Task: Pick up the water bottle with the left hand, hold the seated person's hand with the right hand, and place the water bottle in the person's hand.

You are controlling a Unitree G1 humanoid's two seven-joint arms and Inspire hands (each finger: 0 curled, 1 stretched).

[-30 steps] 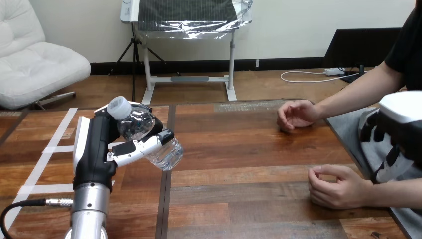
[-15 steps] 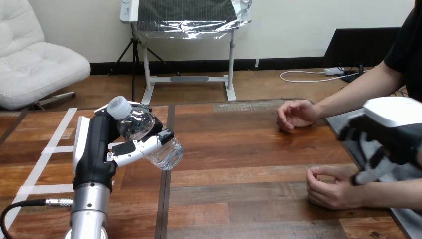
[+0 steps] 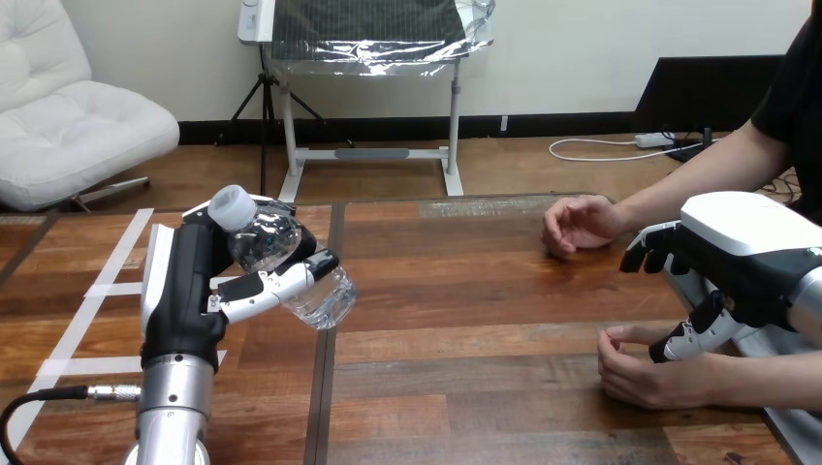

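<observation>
Clear bottle [image 3: 296, 266], white cap [image 3: 233, 206]; brown table [image 3: 485, 291]

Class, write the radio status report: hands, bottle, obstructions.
Left hand shut on water bottle, held tilted. Right hand open, above person's near hand, no grip. Person's far hand on table, aside.

water bottle [image 3: 325, 295] partly covered by left robot hand [image 3: 184, 291], right robot hand [image 3: 746, 254] wrist cut by right edge
</observation>
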